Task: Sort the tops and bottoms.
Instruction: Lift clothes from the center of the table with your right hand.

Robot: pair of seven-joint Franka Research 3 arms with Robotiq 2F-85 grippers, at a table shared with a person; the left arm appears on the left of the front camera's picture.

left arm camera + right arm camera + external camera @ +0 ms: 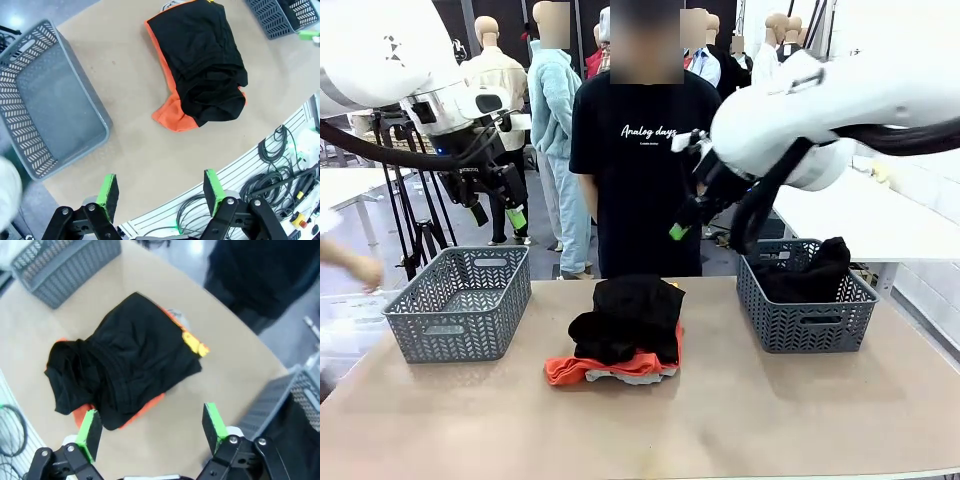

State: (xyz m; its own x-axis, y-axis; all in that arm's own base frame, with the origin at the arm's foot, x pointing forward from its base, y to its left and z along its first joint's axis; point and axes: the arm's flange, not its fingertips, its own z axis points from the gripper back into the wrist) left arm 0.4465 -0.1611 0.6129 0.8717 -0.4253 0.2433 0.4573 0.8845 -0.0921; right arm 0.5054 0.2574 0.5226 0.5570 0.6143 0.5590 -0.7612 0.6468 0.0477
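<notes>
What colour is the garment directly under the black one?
The T-shirt is orange, clearest in the left wrist view.

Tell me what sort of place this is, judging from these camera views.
Probably a robotics lab or test workspace, not a shop or home. Two white robot arms hang over a table holding two grey baskets and a pile of clothes, and bundled cables run along the table's edge.
</notes>
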